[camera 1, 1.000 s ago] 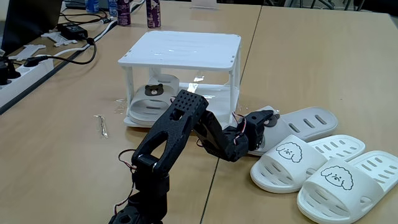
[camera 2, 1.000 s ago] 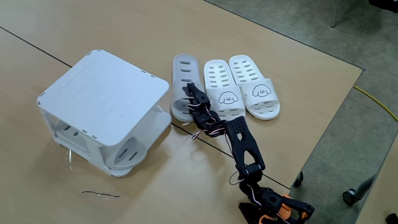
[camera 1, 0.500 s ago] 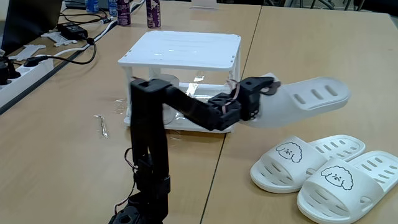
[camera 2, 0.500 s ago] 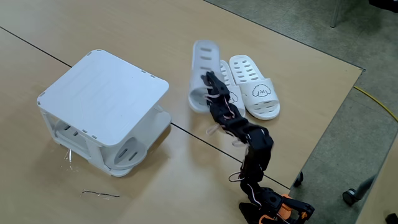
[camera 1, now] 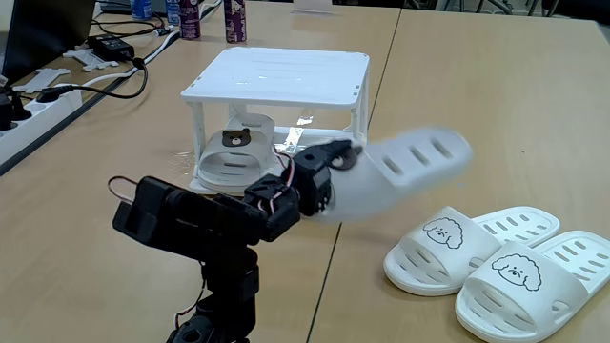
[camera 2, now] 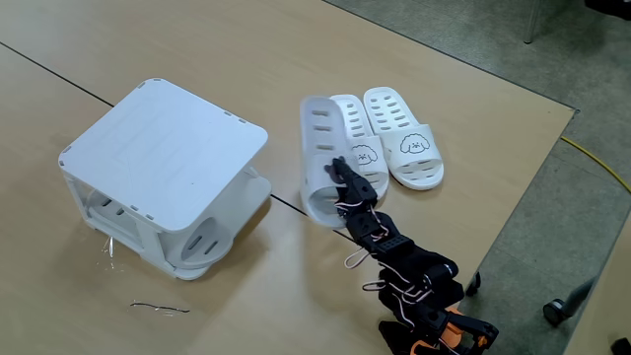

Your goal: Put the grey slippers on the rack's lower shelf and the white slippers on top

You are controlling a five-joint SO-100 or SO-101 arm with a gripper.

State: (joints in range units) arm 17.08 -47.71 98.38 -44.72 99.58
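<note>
Grey slipper (camera 1: 400, 171) pulled back, blurred, airborne

The grey slipper (camera 1: 405, 171) I hold aloft is smeared by motion blur, its strap partly hidden behind my gripper (camera 1: 335, 160). The near white slipper (camera 1: 534, 286) is cut off at the bottom edge.

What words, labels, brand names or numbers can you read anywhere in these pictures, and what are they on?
No readable text in either fixed view.
The dark bottles at the far edge of the wooden table carry labels that are too small and blurred to read.
The white open-toe rubber slippers bear only a line-drawn dog face, no lettering.
The light grey rubber slipper on the white plastic rack's lower shelf shows a dark bear face, no words.
</note>
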